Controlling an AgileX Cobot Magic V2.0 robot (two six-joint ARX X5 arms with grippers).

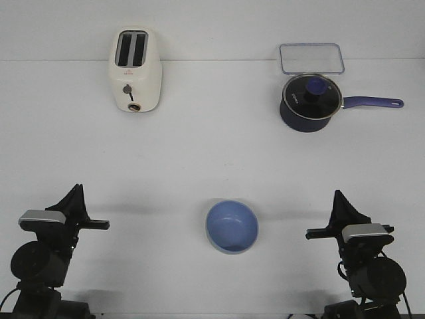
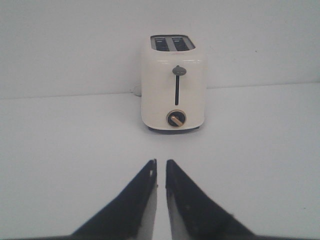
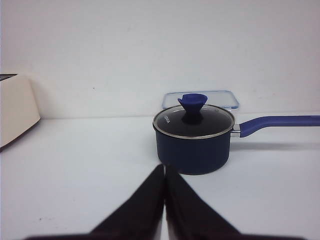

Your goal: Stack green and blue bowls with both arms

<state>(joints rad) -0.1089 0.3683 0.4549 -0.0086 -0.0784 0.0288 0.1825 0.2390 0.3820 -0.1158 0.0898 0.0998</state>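
Note:
A light blue bowl (image 1: pixel 231 226) stands upright on the white table (image 1: pixel 212 153) at the front middle, between my two arms. No green bowl shows as a separate thing in any view. My left gripper (image 1: pixel 78 191) is at the front left, well left of the bowl; in the left wrist view (image 2: pixel 161 163) its fingers are empty, with only a thin slit between them. My right gripper (image 1: pixel 339 195) is at the front right, well right of the bowl; in the right wrist view (image 3: pixel 165 167) its fingers are pressed together and empty.
A cream toaster (image 1: pixel 135 70) stands at the back left, also in the left wrist view (image 2: pixel 173 82). A dark navy saucepan (image 1: pixel 311 102) with a glass lid and a long handle stands at the back right, with a clear lid (image 1: pixel 311 58) behind it.

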